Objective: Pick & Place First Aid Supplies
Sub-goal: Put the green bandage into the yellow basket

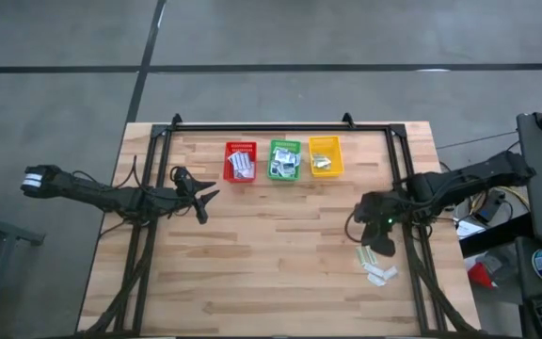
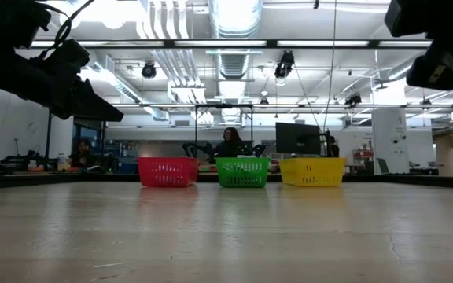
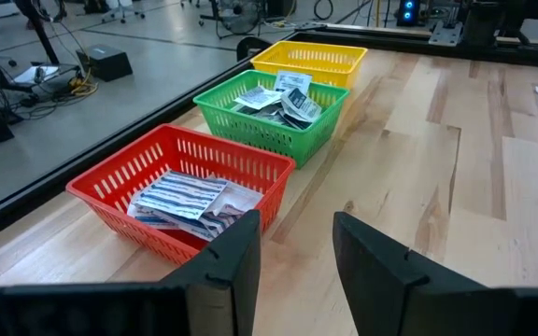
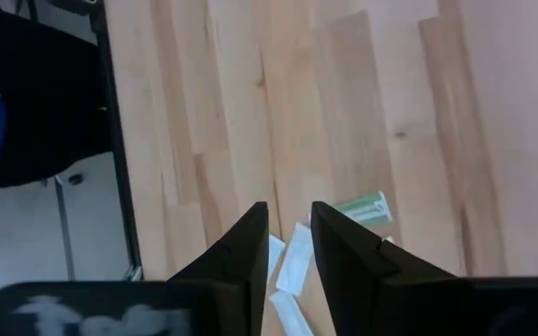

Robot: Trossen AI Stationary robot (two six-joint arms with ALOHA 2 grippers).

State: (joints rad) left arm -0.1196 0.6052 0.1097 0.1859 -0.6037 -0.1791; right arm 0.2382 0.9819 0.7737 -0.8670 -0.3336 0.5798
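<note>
With a narrow gap between its jaws and nothing gripped, the right gripper (image 4: 290, 245) hangs over a few loose first aid packets (image 4: 297, 261) on the table (image 1: 280, 254) near its right edge, while the left gripper (image 3: 294, 245), jaws parted and empty, waits near the red basket (image 3: 180, 177).

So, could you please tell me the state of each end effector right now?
Left end effector: open, empty.
Right end effector: narrowly open, empty, over the packets.
</note>
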